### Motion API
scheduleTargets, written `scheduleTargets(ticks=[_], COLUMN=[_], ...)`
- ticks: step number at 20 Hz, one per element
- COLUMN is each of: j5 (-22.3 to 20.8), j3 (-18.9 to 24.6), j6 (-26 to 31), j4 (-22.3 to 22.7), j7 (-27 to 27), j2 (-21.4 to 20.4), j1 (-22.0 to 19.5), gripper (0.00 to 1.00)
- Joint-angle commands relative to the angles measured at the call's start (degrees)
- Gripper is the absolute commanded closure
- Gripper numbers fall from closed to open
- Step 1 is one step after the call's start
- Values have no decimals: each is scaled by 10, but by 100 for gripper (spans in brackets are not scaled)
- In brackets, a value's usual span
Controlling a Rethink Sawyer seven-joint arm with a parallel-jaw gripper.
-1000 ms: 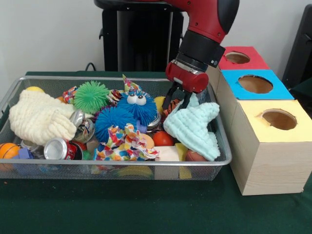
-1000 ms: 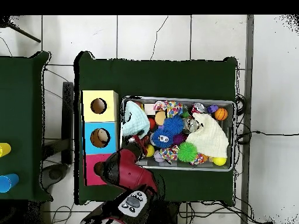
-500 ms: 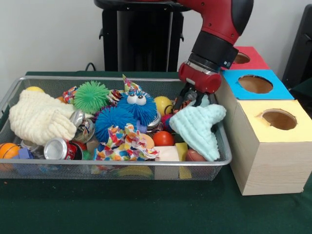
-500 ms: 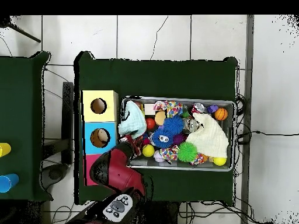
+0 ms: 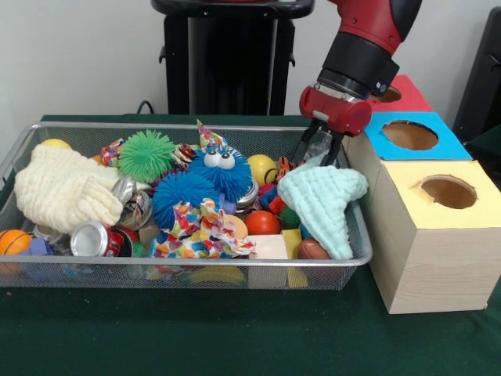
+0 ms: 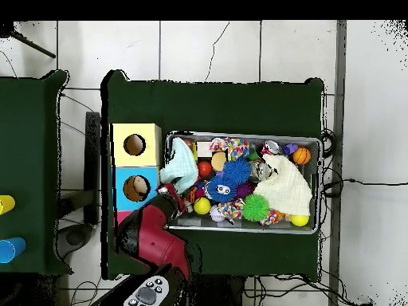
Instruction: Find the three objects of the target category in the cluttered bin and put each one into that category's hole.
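Note:
A wire mesh bin [image 5: 196, 127] holds mixed clutter. My gripper [image 5: 317, 153] hangs over its right end, open at the top of a mint-green knitted cloth [image 5: 325, 202] that droops down across the bin's right rim. In the overhead view the gripper [image 6: 170, 191] sits at the bin's [image 6: 320, 183] left end with the cloth [image 6: 181, 166] beside it. Three hole boxes stand next to the bin: yellow [image 5: 473, 215], blue [image 5: 438, 149] and red [image 5: 407, 98]. The arm hides part of the red box [image 6: 121, 231] from above.
Also in the bin are a cream knitted cloth [image 5: 63, 188], a green spiky ball [image 5: 146, 154], a blue furry toy with eyes [image 5: 223, 168], a crushed can [image 5: 95, 239], small balls and a patterned cloth [image 5: 202, 229]. The yellow box [image 6: 134, 145] and blue box [image 6: 135, 187] stand close to the bin's side.
The gripper has risen and moved toward the boxes, the mint cloth shifting with it. A yellow ball and small toys beneath it have come into sight.

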Motion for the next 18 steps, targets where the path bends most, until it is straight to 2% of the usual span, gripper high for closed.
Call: scheduleTargets(ticks=[1, 5, 8, 13, 18], j5=[35, 29, 33, 75, 103], j3=[25, 27, 37, 31, 31], j6=[25, 25, 13, 13, 14], j4=[-4, -1, 0, 9, 17], j7=[94, 93, 104, 118, 120], j2=[-2, -8, 5, 37, 52], j1=[-6, -8, -8, 20, 37], gripper=[0, 0, 0, 0, 0])
